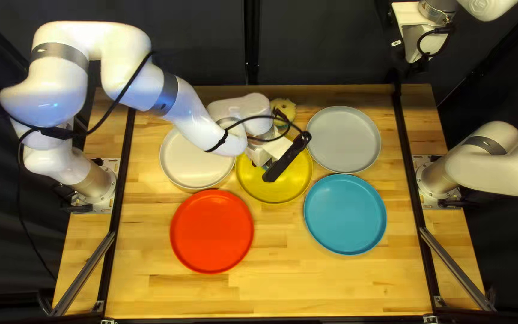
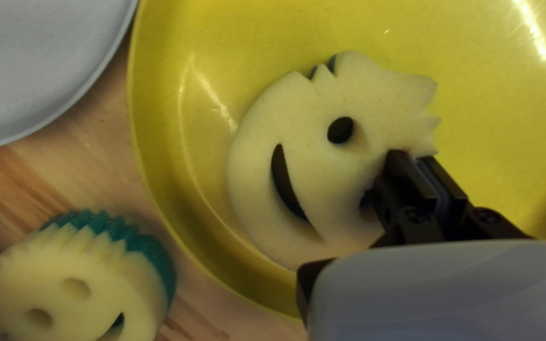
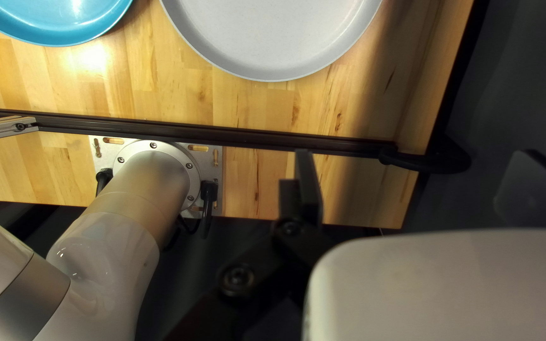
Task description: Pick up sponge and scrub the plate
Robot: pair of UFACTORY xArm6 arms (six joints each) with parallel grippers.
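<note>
Top left view: the yellow plate (image 1: 271, 193) is being reached over by the left arm, and its far part is being covered by the left gripper (image 1: 259, 155). Its near rim is being left in plain sight. The yellow plate is being flanked by the white plate (image 1: 190, 165) and the grey plate (image 1: 344, 139), with little room being left at either side. Nearer the table's front edge, the red plate (image 1: 211, 231) and the blue plate (image 1: 345, 214) are being kept well apart by bare wood, and a broad strip of the table (image 1: 259, 294) is being left open before them.

In the left wrist view, the sponge (image 2: 304, 120) is being held inside the yellow plate's rim, its hair-like edge being pinched narrowly between the two fingers of the left gripper. Bare plate is being shown beyond its spikes. Outside the rim, a second sponge (image 2: 90, 271), cream over teal, is being supported by the wood.

Beyond the table's far edge, the right gripper (image 1: 418, 65) is being held up near the curtain (image 1: 331, 42); in the right wrist view, its fingers are being held wide apart with nothing being gripped.
</note>
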